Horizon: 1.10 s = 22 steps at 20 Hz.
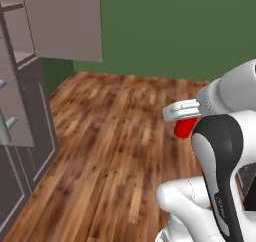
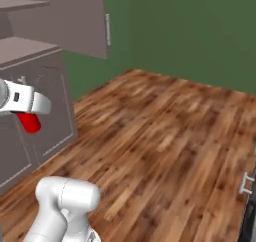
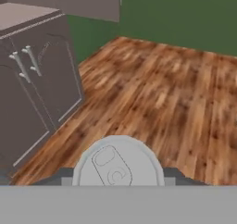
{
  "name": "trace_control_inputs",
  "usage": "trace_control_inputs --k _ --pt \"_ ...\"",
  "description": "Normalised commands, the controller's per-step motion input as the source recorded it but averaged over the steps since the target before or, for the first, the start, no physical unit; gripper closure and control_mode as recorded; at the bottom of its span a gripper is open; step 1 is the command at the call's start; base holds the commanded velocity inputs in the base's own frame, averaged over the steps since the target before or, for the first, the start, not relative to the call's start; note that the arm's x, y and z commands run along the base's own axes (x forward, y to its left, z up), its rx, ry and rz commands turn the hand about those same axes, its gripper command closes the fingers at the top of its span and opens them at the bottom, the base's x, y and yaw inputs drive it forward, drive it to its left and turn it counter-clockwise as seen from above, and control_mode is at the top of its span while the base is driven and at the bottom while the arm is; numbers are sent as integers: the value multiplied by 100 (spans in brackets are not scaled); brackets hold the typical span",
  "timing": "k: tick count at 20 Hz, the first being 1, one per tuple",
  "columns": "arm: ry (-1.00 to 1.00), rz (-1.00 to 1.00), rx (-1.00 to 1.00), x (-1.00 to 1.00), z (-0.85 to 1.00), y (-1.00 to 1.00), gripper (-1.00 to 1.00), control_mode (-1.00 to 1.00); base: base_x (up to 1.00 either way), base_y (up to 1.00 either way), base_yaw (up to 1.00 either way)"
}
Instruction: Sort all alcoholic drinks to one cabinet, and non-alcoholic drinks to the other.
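one drink is in transit: at left stand the grey cabinets [image 1: 20, 111], their lower doors shut, and right of them the gripper [image 1: 186, 117] is pinched on the red can [image 1: 185, 127], held in the air above the wood floor [image 1: 110, 146]. next, probably, carry it onto a shelf in the non-alcoholic cabinet.

No readable text, label, brand, number or sign stands anywhere. The red can [image 1: 184, 128] held in the claw [image 1: 181, 117] is plain on its side, and its grey lid [image 3: 118, 163], seen between the claw's fingertips in the hand view, carries only an embossed pull-tab outline, no letters.
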Motion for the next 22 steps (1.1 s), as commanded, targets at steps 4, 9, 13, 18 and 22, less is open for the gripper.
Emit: trace_control_inputs --k 4,9,13,18,22 --pt "0 0 0 0 0 0 100 100 52 -22 72" --pt "0 0 0 0 0 0 100 100 63 -29 67" --pt "0 0 0 0 0 0 100 100 85 -34 62" --pt "0 0 0 0 0 0 100 100 93 -42 54" --pt "0 0 0 0 0 0 100 100 93 -53 48"
